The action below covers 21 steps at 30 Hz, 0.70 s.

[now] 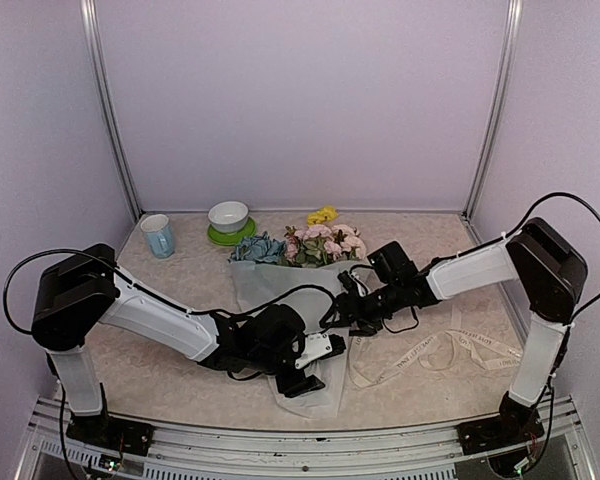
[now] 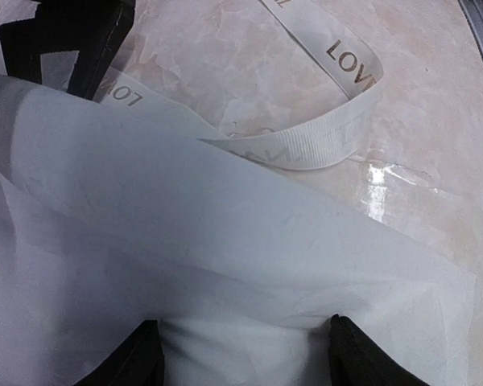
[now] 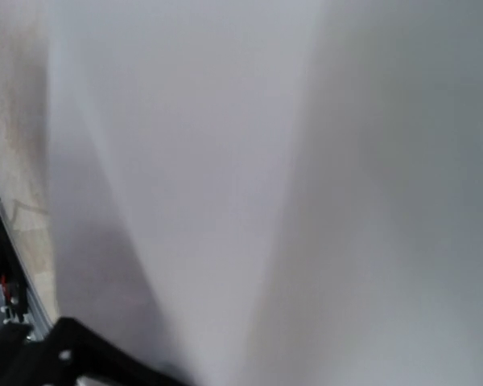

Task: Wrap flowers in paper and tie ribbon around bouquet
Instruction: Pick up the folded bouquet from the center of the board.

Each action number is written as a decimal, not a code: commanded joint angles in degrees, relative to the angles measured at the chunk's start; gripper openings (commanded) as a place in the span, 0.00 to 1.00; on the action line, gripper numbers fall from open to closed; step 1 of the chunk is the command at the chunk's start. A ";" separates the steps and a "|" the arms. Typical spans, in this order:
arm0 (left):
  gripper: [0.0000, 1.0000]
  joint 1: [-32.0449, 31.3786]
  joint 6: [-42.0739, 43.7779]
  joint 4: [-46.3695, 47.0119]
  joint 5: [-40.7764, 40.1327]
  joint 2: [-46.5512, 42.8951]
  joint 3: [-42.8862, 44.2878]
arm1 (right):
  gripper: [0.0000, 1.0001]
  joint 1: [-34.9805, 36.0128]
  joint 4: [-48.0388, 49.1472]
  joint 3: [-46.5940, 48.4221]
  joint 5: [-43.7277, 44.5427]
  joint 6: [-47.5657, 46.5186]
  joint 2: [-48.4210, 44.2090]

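The bouquet [image 1: 270, 282] of pink, yellow and blue flowers [image 1: 320, 245] in a cone of white translucent paper [image 2: 185, 241] lies on the pale table [image 1: 180, 285]. Our left gripper [image 2: 245, 363] is open around the cone's narrow near end, paper filling the gap between its black fingers [image 2: 133, 366]. Our right gripper [image 1: 352, 316] sits close against the cone's right side; whether it grips we cannot tell. The long cream-white lettered ribbon [image 1: 430, 355] lies loose beside it.

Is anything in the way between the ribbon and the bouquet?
Nothing visible. The ribbon lies right beside the bouquet, and in the left wrist view its loop reaches the paper's edge.
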 commanded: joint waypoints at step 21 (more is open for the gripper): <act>0.77 -4.92 20.59 -12.45 13.65 7.48 22.04 | 0.00 0.04 -8.76 12.12 -0.88 -7.82 6.99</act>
